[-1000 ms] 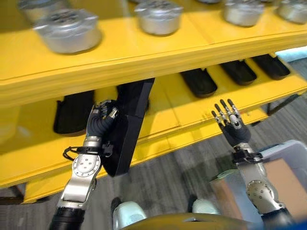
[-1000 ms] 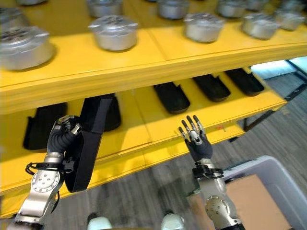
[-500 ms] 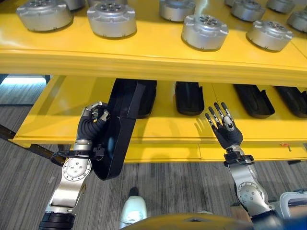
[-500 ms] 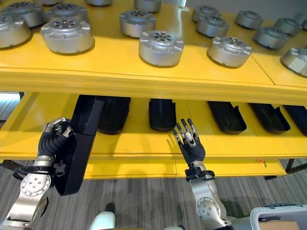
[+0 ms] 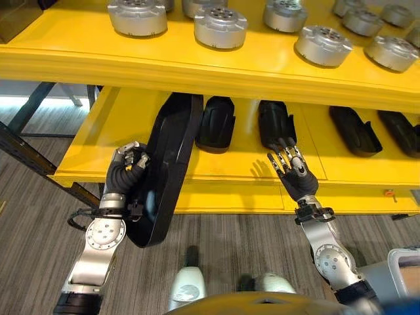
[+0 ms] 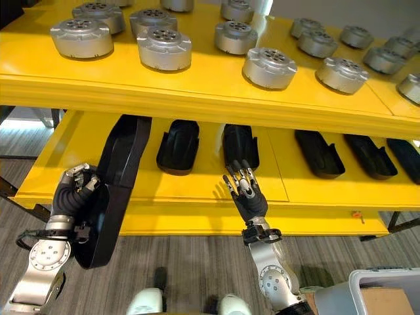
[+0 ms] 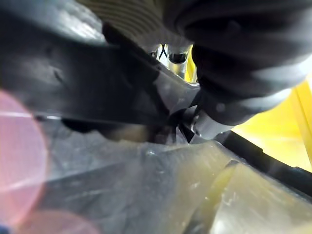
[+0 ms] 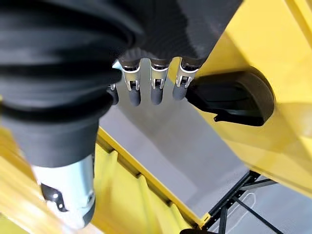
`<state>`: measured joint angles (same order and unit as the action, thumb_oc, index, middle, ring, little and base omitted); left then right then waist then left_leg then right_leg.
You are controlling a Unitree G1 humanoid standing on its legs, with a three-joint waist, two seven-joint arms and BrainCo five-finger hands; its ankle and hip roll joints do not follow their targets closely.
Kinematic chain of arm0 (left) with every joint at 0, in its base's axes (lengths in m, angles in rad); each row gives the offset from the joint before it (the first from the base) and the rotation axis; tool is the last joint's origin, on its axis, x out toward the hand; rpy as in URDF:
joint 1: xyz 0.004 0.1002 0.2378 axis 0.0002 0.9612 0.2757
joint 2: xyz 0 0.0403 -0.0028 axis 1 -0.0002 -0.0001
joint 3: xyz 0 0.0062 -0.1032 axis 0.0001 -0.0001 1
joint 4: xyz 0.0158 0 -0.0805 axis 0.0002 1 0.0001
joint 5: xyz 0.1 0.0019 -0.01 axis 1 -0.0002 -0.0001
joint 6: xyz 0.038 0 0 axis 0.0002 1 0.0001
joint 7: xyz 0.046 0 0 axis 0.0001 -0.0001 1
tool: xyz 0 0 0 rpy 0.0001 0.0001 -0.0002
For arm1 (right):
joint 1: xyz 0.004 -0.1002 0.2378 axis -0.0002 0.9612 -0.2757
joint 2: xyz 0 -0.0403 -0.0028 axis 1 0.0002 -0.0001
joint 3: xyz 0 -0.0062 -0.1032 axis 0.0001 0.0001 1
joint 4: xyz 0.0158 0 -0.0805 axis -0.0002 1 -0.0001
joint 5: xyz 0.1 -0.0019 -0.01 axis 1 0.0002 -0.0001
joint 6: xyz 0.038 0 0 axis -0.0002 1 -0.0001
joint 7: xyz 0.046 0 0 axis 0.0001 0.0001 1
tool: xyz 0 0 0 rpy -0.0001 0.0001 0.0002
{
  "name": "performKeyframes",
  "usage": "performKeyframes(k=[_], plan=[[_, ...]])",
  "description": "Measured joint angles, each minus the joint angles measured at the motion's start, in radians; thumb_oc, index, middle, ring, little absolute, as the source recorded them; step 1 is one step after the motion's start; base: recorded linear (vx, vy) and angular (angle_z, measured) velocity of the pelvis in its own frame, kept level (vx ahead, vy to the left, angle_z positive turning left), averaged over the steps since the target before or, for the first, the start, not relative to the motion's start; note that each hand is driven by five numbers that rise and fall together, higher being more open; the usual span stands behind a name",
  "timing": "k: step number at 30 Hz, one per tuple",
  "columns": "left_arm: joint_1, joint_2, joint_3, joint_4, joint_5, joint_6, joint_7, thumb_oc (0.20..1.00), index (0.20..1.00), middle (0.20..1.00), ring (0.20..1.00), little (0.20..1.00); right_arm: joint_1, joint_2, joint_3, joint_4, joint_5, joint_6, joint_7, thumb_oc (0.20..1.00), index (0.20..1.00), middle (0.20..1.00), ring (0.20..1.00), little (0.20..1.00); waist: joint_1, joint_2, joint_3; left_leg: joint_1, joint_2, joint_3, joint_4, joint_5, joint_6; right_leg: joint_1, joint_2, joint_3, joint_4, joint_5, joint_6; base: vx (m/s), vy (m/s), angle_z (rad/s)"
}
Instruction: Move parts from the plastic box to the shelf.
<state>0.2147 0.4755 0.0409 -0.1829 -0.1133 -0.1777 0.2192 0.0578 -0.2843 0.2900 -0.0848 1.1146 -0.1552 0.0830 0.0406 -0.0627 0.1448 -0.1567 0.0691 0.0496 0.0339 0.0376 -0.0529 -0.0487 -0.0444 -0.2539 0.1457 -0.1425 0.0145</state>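
Note:
My left hand is shut on the edge of a long black tray-shaped part, which also shows close up in the left wrist view. The part stands tilted, its lower end below the yellow lower shelf and its upper end over that shelf, under the upper shelf. My right hand hangs open with straight fingers above the lower shelf's front edge, holding nothing. One corner of the grey plastic box shows at the lower right.
Several black parts lie in a row on the lower shelf. Silver round parts stand on the yellow upper shelf. A dark frame leg runs at the left. Grey carpet lies below.
The whole picture has shifted, so the camera has moved: more of the shelf's left end shows and the box has slid towards the corner. My left hand keeps hold of the black part.

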Motion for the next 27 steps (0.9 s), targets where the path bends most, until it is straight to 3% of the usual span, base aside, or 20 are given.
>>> performKeyframes(k=[1, 2, 3, 6, 8, 12, 16, 17, 18, 20, 22, 23, 24, 25, 26, 27], plan=[[-0.003, -0.005, -0.006, 0.0, -0.006, -0.001, 0.0, 0.2, 0.2, 0.2, 0.2, 0.2, 0.007, -0.013, 0.006, 0.0, 0.0, 0.0, 0.0, 1.0, 1.0, 1.0, 1.0, 1.0, -0.004, -0.003, -0.002, 0.005, -0.005, -0.002, -0.001, -0.015, -0.016, 0.012, 0.008, 0.031, -0.052, 0.022, -0.008, 0.01, -0.055, -0.03], [-0.009, -0.002, -0.006, -0.001, -0.008, -0.001, -0.001, 0.2, 0.2, 0.2, 0.2, 0.2, 0.008, -0.017, 0.007, 0.0, 0.0, 0.004, 0.001, 1.0, 1.0, 1.0, 1.0, 1.0, -0.002, -0.02, 0.003, -0.001, -0.022, 0.0, 0.039, -0.016, 0.001, 0.013, -0.017, 0.014, -0.077, 0.066, -0.016, 0.11, -0.146, -0.31], [0.0, -0.02, -0.003, 0.001, -0.019, -0.001, -0.001, 0.2, 0.2, 0.2, 0.2, 0.2, 0.016, -0.043, 0.009, -0.012, 0.0, 0.008, 0.001, 1.0, 1.0, 1.0, 1.0, 1.0, 0.005, 0.008, -0.008, 0.013, -0.002, -0.008, 0.105, -0.038, 0.009, 0.033, 0.003, 0.023, -0.099, 0.099, -0.003, 0.08, -0.089, -0.26], [0.046, -0.04, 0.003, -0.021, -0.024, -0.002, -0.013, 0.2, 0.2, 0.2, 0.2, 0.2, 0.035, -0.044, -0.004, -0.017, 0.0, 0.009, 0.002, 1.0, 1.0, 1.0, 1.0, 1.0, -0.021, -0.009, -0.025, 0.071, -0.014, -0.003, 0.017, -0.014, 0.031, 0.095, 0.0, 0.028, -0.194, 0.155, 0.011, 0.08, -0.101, -0.06], [0.044, -0.037, -0.002, -0.021, -0.03, -0.002, -0.019, 0.2, 0.2, 0.2, 0.2, 0.2, 0.038, -0.05, -0.011, -0.017, 0.0, 0.008, 0.002, 1.0, 1.0, 1.0, 1.0, 1.0, -0.025, -0.024, -0.035, 0.065, -0.021, -0.004, 0.006, -0.005, 0.028, 0.1, -0.001, 0.023, -0.223, 0.17, 0.012, 0.01, -0.072, 0.13], [0.041, -0.038, -0.015, -0.022, -0.062, -0.002, -0.022, 0.2, 0.2, 0.2, 0.2, 0.2, 0.042, -0.051, -0.021, -0.016, 0.0, 0.008, 0.004, 1.0, 1.0, 1.0, 1.0, 1.0, -0.028, -0.015, -0.029, 0.066, -0.035, -0.013, 0.019, -0.004, 0.029, 0.112, -0.01, 0.008, -0.233, 0.172, 0.008, 0.02, -0.03, 0.13], [0.038, -0.038, -0.011, -0.023, -0.064, -0.003, -0.021, 0.2, 0.2, 0.2, 0.2, 0.2, 0.052, -0.054, -0.034, -0.016, 0.001, 0.008, 0.009, 1.0, 1.0, 1.0, 1.0, 1.0, -0.023, 0.012, 0.009, 0.048, -0.029, -0.015, 0.086, -0.047, 0.031, 0.124, -0.025, 0.016, -0.227, 0.165, -0.006, 0.07, 0.119, -0.04], [0.038, -0.033, -0.008, -0.023, -0.064, -0.003, -0.02, 0.2, 0.2, 0.2, 0.2, 0.2, 0.054, -0.053, -0.032, -0.013, 0.001, 0.009, 0.008, 1.0, 1.0, 1.0, 1.0, 1.0, -0.019, -0.002, 0.026, 0.033, -0.029, -0.009, 0.121, -0.072, 0.026, 0.119, -0.04, 0.02, -0.221, 0.165, -0.011, 0.09, 0.183, -0.25], [0.036, -0.031, -0.006, -0.02, -0.064, -0.003, -0.019, 0.2, 0.2, 0.2, 0.2, 0.2, 0.055, -0.049, -0.032, -0.013, 0.001, 0.009, 0.008, 1.0, 1.0, 1.0, 1.0, 1.0, -0.021, -0.018, 0.038, 0.026, -0.014, -0.025, 0.15, -0.087, 0.019, 0.12, -0.053, 0.025, -0.216, 0.165, -0.015, 0.09, 0.221, -0.23], [0.028, -0.038, 0.0, -0.017, -0.064, -0.003, -0.016, 0.2, 0.2, 0.2, 0.2, 0.2, 0.058, -0.052, -0.042, -0.018, 0.001, 0.008, 0.009, 1.0, 1.0, 1.0, 1.0, 1.0, -0.037, -0.034, 0.039, 0.001, 0.113, -0.075, 0.17, -0.08, -0.014, 0.095, -0.066, 0.038, -0.179, 0.144, -0.007, 0.12, 0.32, -0.13], [-0.009, -0.043, -0.003, -0.015, -0.064, -0.003, -0.017, 0.2, 0.2, 0.2, 0.2, 0.2, 0.059, -0.068, -0.076, -0.005, 0.002, 0.005, 0.003, 1.0, 1.0, 1.0, 1.0, 1.0, -0.056, 0.0, 0.045, 0.013, 0.255, -0.114, 0.085, -0.037, -0.083, 0.06, -0.058, 0.046, -0.113, 0.116, 0.03, 0.11, 0.297, -0.06], [-0.028, -0.046, -0.004, -0.014, -0.064, -0.003, -0.017, 0.2, 0.2, 0.2, 0.2, 0.2, 0.065, -0.081, -0.085, -0.005, 0.002, 0.005, -0.003, 1.0, 1.0, 1.0, 1.0, 1.0, -0.063, 0.013, 0.05, 0.026, 0.293, -0.115, 0.042, -0.013, -0.074, 0.057, -0.065, 0.05, -0.094, 0.107, 0.048, 0.07, 0.206, -0.07], [-0.032, -0.055, -0.004, -0.017, -0.064, -0.003, -0.017, 0.2, 0.2, 0.2, 0.2, 0.2, 0.067, -0.101, -0.083, -0.007, 0.002, 0.005, -0.005, 1.0, 1.0, 1.0, 1.0, 1.0, -0.067, 0.03, 0.049, 0.044, 0.303, -0.115, 0.021, 0.024, -0.049, 0.059, -0.068, 0.055, -0.089, 0.113, 0.079, 0.12, 0.283, -0.11], [-0.032, -0.066, -0.008, -0.018, -0.064, -0.004, -0.016, 0.2, 0.2, 0.2, 0.2, 0.2, 0.063, -0.129, -0.086, -0.006, 0.001, 0.005, -0.004, 1.0, 1.0, 1.0, 1.0, 1.0, -0.072, 0.07, 0.038, 0.07, 0.309, -0.089, -0.003, 0.003, -0.113, 0.061, -0.072, 0.065, -0.085, 0.114, 0.116, 0.09, 0.181, -0.08], [-0.04, -0.052, -0.006, -0.017, -0.064, -0.002, -0.017, 0.2, 0.2, 0.2, 0.2, 0.2, 0.061, -0.1, -0.087, 0.004, 0.002, 0.003, -0.007, 1.0, 1.0, 1.0, 1.0, 1.0, -0.074, 0.049, 0.037, 0.077, 0.289, -0.087, -0.013, 0.02, -0.191, 0.064, -0.1, 0.071, -0.088, 0.117, 0.134, 0.13, 0.269, -0.07], [-0.057, -0.02, 0.001, -0.017, -0.066, -0.003, -0.015, 0.2, 0.2, 0.2, 0.2, 0.2, 0.059, -0.06, -0.063, 0.015, 0.001, 0.001, -0.007, 1.0, 1.0, 1.0, 1.0, 1.0, -0.07, 0.01, 0.04, 0.08, 0.229, -0.074, -0.015, 0.017, -0.165, 0.055, -0.143, 0.094, -0.094, 0.15, 0.116, 0.14, 0.312, 0.02]])
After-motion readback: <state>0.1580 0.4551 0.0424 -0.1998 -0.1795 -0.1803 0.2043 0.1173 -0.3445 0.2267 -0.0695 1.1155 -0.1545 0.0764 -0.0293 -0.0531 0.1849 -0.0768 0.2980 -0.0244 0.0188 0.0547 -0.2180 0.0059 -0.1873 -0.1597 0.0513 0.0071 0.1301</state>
